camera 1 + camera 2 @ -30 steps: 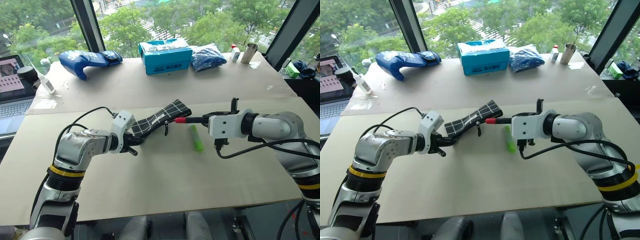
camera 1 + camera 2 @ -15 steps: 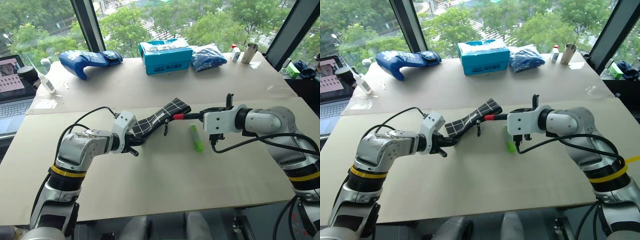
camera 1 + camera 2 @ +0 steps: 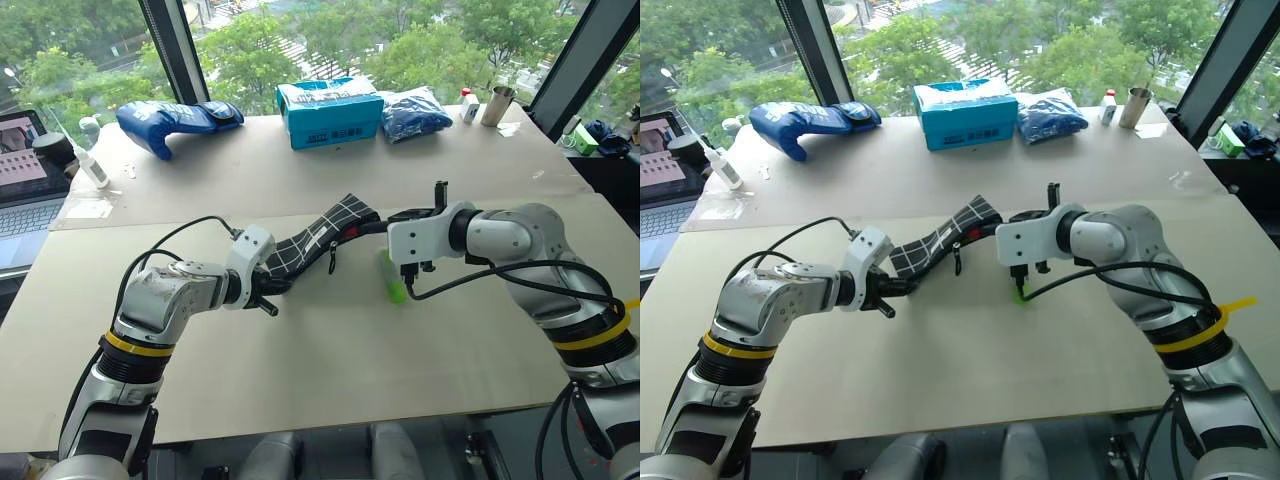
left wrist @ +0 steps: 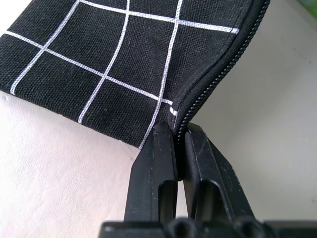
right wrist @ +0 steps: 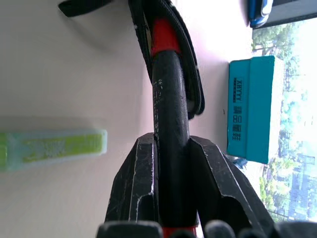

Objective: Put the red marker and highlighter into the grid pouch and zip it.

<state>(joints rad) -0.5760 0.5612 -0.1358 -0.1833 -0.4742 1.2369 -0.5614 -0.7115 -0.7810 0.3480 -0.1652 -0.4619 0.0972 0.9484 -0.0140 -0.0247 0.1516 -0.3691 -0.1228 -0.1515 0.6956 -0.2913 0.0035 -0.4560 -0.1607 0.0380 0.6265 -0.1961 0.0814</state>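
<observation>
Left gripper (image 4: 179,148): you have it clamped tight on the zipper-edge corner of the grid pouch (image 3: 318,236), holding that end up off the table (image 3: 300,360).
Right gripper (image 5: 171,148): you grip the red marker (image 5: 168,99) by its black barrel; its red end sits in the pouch's open mouth.
Highlighter (image 3: 392,278): you see it lying flat on the table, just beside the right gripper, outside the pouch.
Teal box (image 5: 250,106): dark lettering runs down its side; you cannot read it.
</observation>
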